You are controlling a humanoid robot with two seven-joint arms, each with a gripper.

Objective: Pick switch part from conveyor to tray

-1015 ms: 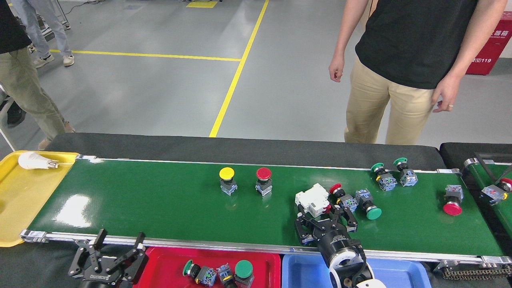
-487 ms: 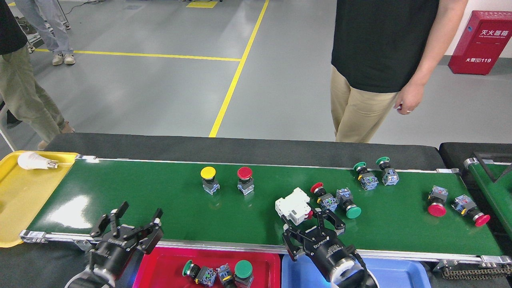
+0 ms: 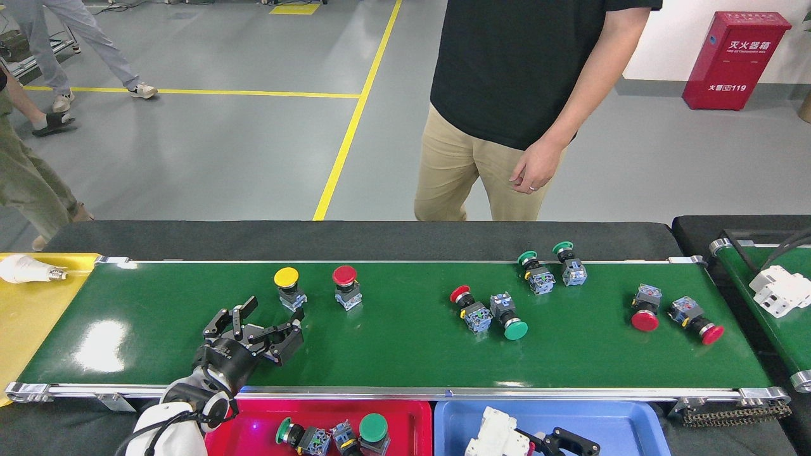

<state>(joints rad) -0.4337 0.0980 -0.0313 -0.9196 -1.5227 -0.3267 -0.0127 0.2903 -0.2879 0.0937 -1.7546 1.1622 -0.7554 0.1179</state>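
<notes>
The conveyor (image 3: 393,354) carries several push-button switch parts. A yellow-capped one (image 3: 287,287) and a red-capped one (image 3: 346,285) stand upright left of centre. My left gripper (image 3: 272,315) is open over the belt, just below and left of the yellow-capped switch, not touching it. Further right lie red and green switches (image 3: 469,307) (image 3: 510,318), three green ones (image 3: 536,270) and three red ones (image 3: 645,310). The red tray (image 3: 253,421) at the near edge holds several switches (image 3: 372,429). My right gripper (image 3: 561,440) is low over a blue tray, next to a white breaker (image 3: 497,438); its jaws are cut off.
A blue tray (image 3: 633,424) sits right of the red one. A yellow tray (image 3: 31,316) with a light bulb (image 3: 25,269) lies at the belt's left end. A small angled belt (image 3: 773,310) at right carries a white breaker (image 3: 782,286). A person (image 3: 507,95) stands behind the conveyor.
My left gripper moved from the near edge onto the belt toward the yellow switch. My right gripper and the white breaker went from the belt to the blue tray. The parts drifted left.
</notes>
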